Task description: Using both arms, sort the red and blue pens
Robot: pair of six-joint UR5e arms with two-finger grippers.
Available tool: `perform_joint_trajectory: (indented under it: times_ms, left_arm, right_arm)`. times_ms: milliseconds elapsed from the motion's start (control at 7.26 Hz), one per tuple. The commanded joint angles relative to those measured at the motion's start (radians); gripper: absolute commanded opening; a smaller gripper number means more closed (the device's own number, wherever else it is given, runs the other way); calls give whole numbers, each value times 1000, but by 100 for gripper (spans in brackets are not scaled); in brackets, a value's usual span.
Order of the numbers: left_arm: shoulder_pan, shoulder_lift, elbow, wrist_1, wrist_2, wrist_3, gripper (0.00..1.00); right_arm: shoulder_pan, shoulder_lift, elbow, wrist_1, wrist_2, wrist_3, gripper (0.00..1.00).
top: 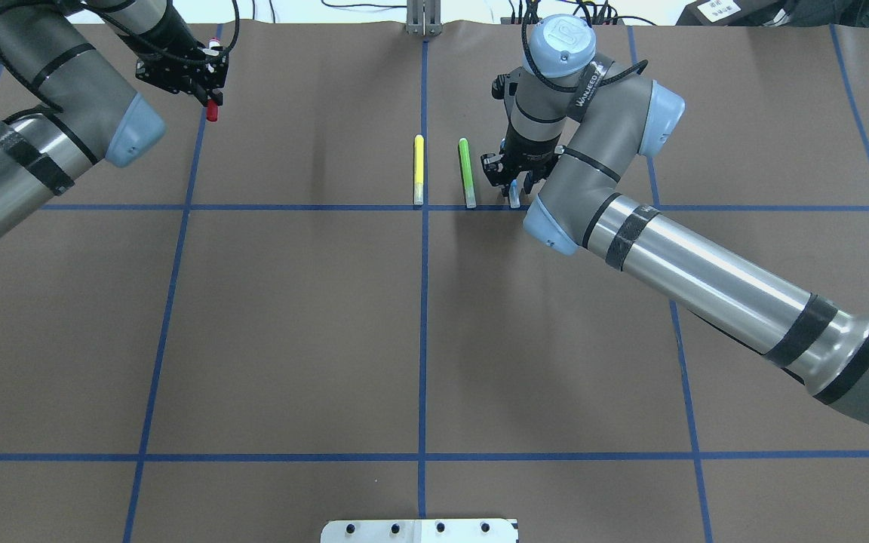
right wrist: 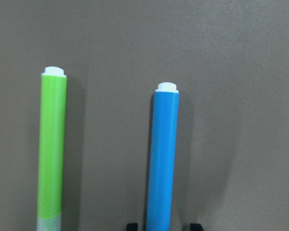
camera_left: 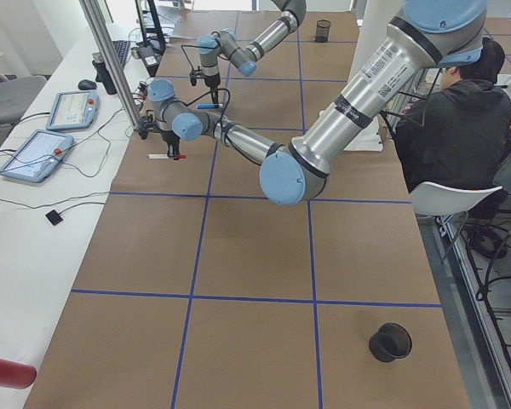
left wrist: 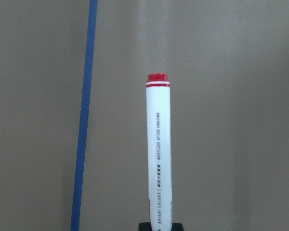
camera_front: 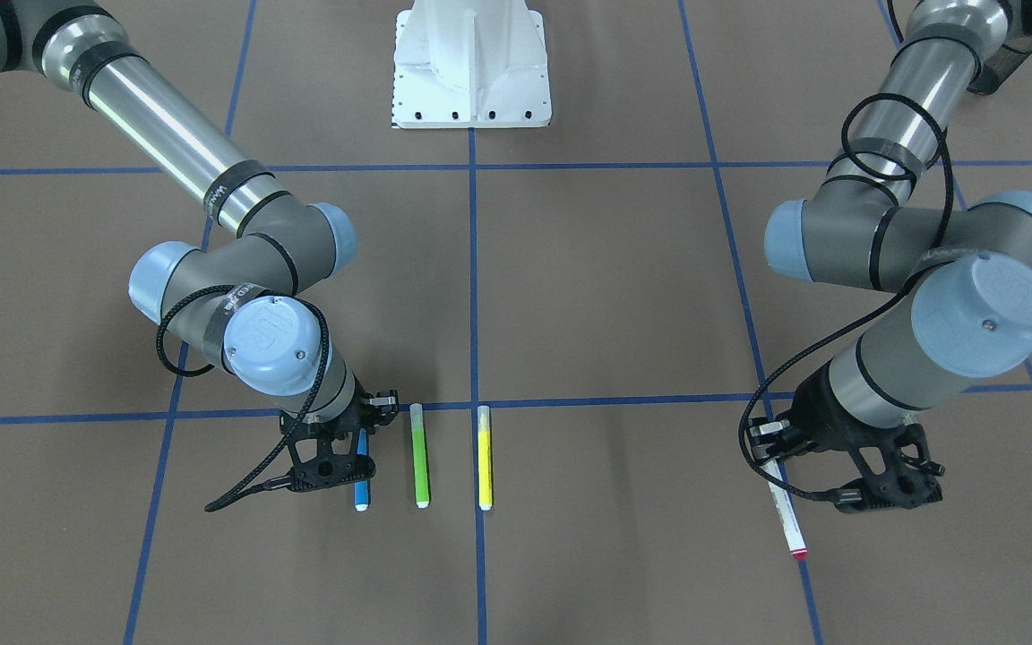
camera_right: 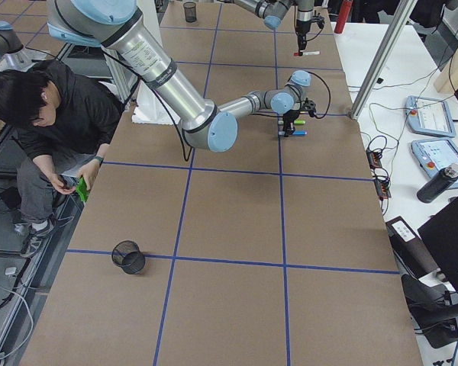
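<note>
The red pen [left wrist: 159, 154], with a white barrel and a red end [camera_front: 798, 554], sticks out of my left gripper [camera_front: 786, 453], which is shut on it well above the table at the far left [top: 212, 113]. It does not touch the table. The blue pen [right wrist: 161, 159] lies flat on the table [camera_front: 361, 484]. My right gripper [camera_front: 355, 448] is lowered over it and open, with a fingertip [right wrist: 131, 225] on either side and a small gap to the barrel. From overhead, only the pen's clear cap [top: 514, 199] shows below that gripper [top: 514, 179].
A green marker [camera_front: 420, 457] lies just beside the blue pen, parallel to it, and a yellow marker [camera_front: 484, 457] lies beyond on the blue centre tape line. The white robot base [camera_front: 471, 72] is at the table edge. A black cup [camera_right: 128, 257] stands far off, near a seated person [camera_right: 53, 114].
</note>
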Motion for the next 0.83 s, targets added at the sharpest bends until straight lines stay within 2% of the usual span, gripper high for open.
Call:
perform_joint_trajectory:
  times_ms: [0,138,276,551,689]
  left_arm:
    - [-5,0,-1,2,-3,-1,0]
    - [-5,-1,-3,3,-3,-1,0]
    - [-5,-1,-4,3,-3,-1,0]
    - [-5,0,-32,38,-16,-1,0]
    - [-7,0,-36,44,-17,-1,0]
  right_arm:
    - [-1,4,0,0,-1,12,31]
    - [-1,4,0,0,-1,33,5]
    - [-1,4,3,-2,-1,42,0]
    - [22,25,24,-26,4,39,0]
    - [37,45,70,-114,5,33,0]
